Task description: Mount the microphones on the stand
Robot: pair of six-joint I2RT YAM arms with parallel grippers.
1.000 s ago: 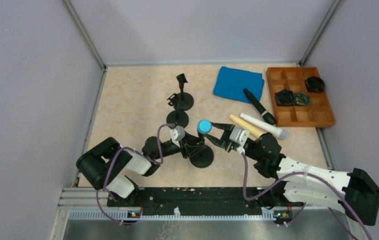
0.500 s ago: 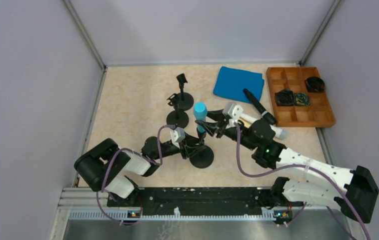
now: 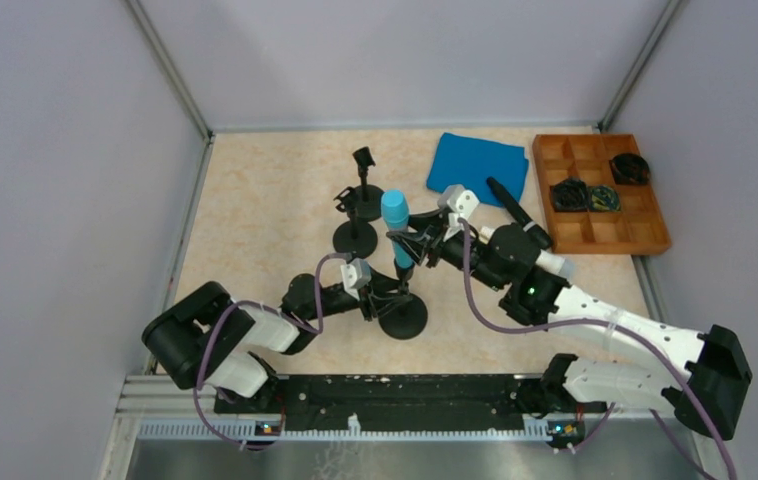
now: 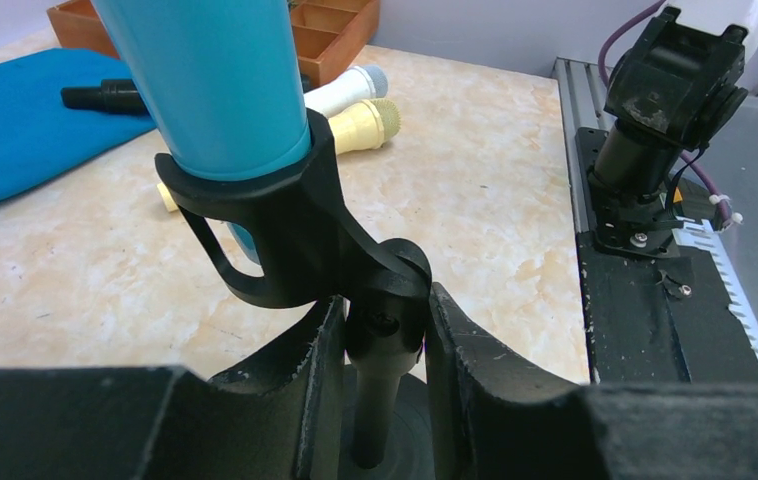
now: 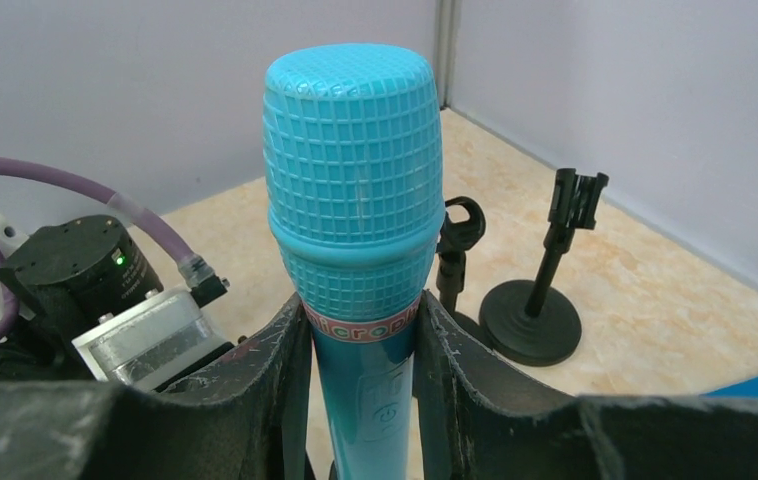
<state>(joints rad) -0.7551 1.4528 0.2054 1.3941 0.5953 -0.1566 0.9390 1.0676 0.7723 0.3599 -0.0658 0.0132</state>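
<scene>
The right gripper [image 5: 360, 345] was clamped on the light blue mesh-headed microphone [image 5: 355, 190] just below its head, which pointed upward. The microphone's lower body sat in the ring clip of the round-based black stand [image 4: 290, 235], whose post the left gripper [image 4: 385, 335] pinched tight. On the beige worktop [image 3: 255, 200], at two o'clock from that stand, the cream microphone [image 4: 360, 128] and the white microphone [image 4: 347, 88] lay side by side.

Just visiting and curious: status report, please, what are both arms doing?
Left gripper shut on post of black tabletop stand. Right gripper shut on light blue plastic microphone, seated in that stand's clip. Two spare black stands apart, behind.
</scene>
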